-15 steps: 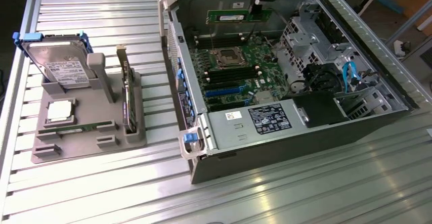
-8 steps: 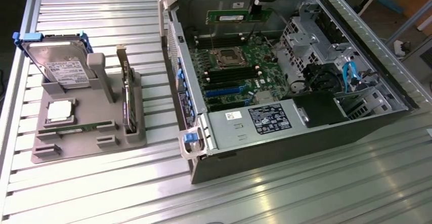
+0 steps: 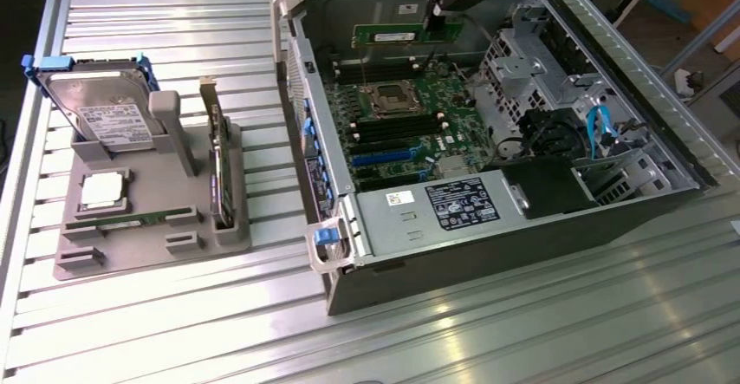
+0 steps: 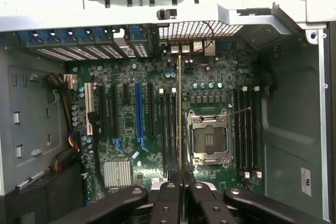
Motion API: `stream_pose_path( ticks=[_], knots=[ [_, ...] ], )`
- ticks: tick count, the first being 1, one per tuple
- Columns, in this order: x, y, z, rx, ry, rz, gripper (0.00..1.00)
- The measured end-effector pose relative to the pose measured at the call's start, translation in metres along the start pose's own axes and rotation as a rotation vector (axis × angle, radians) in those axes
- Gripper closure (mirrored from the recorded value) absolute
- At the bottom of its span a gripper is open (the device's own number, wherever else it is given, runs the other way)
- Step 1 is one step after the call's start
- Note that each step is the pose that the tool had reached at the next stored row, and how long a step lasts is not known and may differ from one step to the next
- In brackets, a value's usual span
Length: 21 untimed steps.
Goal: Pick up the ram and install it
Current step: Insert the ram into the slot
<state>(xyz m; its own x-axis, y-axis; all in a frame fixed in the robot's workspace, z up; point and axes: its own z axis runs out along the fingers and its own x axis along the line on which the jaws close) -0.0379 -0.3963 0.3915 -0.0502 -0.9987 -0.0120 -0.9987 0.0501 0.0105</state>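
**Wrist view.** Nearest the lens, your gripper (image 4: 181, 184) has its two black fingers (image 4: 167, 198) clamped on the ram (image 4: 180, 119). You see the ram edge-on as a thin line running out from the fingertips over the motherboard (image 4: 131, 145). The CPU socket (image 4: 210, 140) lies just to one side of the fingers and the black memory slots (image 4: 167, 129) just to the other. Whether the ram touches a slot, you cannot tell.

**Exterior view.** The gripper (image 3: 436, 22) holds the ram (image 3: 399, 35) inside the open computer case (image 3: 647, 133). Well away from the fingers, a grey holder (image 3: 151, 245) carries a hard drive (image 3: 104, 111) and an upright expansion card (image 3: 214, 167).
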Motion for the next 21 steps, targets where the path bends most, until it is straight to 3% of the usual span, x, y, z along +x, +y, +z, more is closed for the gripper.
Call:
stream_pose_path(
  ticks=[3,11,21],
  knots=[
    [0.0,-0.0002,0.0096,0.0001,-0.0001,0.0,0.88],
    [0.001,-0.0004,0.0234,0.0,0.0,0.0,0.88],
    [0.001,-0.0008,0.0556,0.0,0.0001,0.0,0.88]
  ],
)
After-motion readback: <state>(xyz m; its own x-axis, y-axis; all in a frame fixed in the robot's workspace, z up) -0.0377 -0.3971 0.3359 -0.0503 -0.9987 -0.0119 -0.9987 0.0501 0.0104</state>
